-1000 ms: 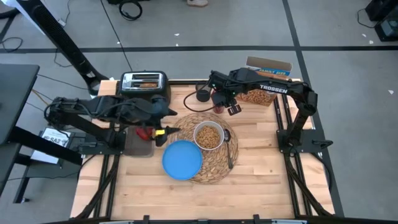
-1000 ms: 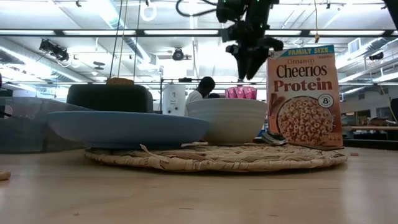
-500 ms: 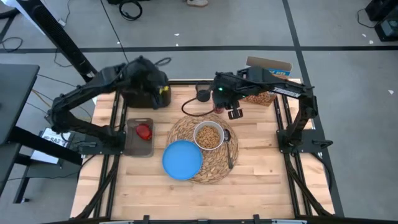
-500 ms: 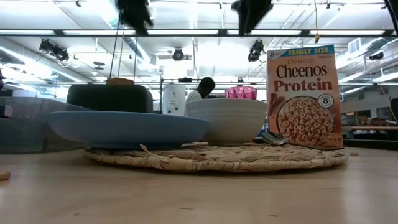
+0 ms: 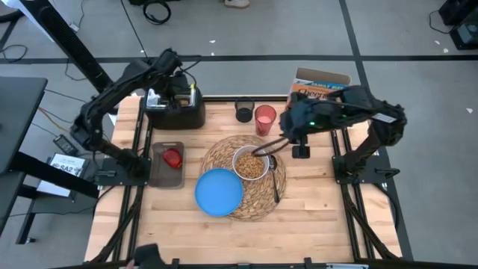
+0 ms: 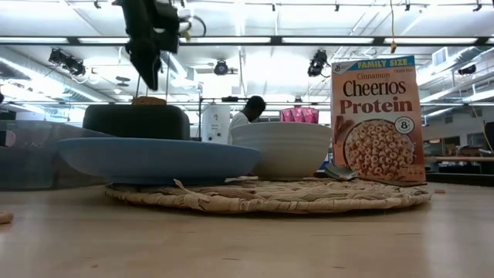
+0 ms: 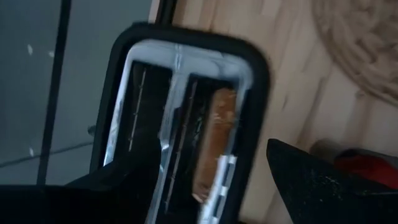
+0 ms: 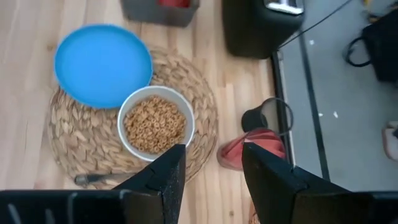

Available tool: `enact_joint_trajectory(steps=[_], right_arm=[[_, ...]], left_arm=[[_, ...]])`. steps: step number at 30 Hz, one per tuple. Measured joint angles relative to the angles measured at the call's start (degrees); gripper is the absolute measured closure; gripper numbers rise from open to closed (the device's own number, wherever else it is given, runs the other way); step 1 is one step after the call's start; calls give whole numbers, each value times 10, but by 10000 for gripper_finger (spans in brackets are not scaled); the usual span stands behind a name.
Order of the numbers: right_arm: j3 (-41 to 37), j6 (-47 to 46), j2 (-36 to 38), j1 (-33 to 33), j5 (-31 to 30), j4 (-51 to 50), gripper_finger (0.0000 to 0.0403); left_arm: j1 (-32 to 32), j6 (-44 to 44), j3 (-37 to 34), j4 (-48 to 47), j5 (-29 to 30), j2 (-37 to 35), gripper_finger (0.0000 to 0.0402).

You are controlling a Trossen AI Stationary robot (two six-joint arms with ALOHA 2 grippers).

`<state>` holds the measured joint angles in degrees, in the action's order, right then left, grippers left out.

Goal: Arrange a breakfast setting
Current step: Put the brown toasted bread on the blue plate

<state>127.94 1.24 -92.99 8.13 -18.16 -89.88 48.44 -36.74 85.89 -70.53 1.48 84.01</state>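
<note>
While the placemat [image 5: 250, 179] already carries the blue plate [image 5: 218, 191], cereal-filled bowl [image 5: 250, 163] and spoon [image 5: 275, 188], the toast slice [image 7: 213, 144] sits in the toaster [image 5: 176, 109] right below the wide-open left gripper [image 5: 181, 91], apple [image 5: 172, 158] and red cup [image 5: 264, 118] unplaced; right gripper [image 8: 210, 171] empty, part-open high to the right of the bowl.

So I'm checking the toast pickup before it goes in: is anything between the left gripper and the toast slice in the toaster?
Nothing visible. The left gripper hangs open over the black toaster, and the toast slice stands in one slot with its top edge exposed. The other slot looks empty.
</note>
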Motion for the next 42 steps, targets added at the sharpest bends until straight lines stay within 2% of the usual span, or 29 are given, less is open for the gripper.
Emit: enact_joint_trajectory(steps=[10,23,31,36,42], right_arm=[[0,-54,24,23,-65,1,238],[-1,-22,22,18,-68,6,238],[-1,-25,22,15,-63,7,238],[-1,-22,22,14,-63,7,238],[-1,-23,22,14,-62,6,238]], left_arm=[[20,-26,1,-20,29,69,115],[15,-9,0,-29,38,70,256],[15,30,-1,-39,36,71,330],[11,46,-1,-45,39,65,353],[6,61,-1,-35,49,42,358]])
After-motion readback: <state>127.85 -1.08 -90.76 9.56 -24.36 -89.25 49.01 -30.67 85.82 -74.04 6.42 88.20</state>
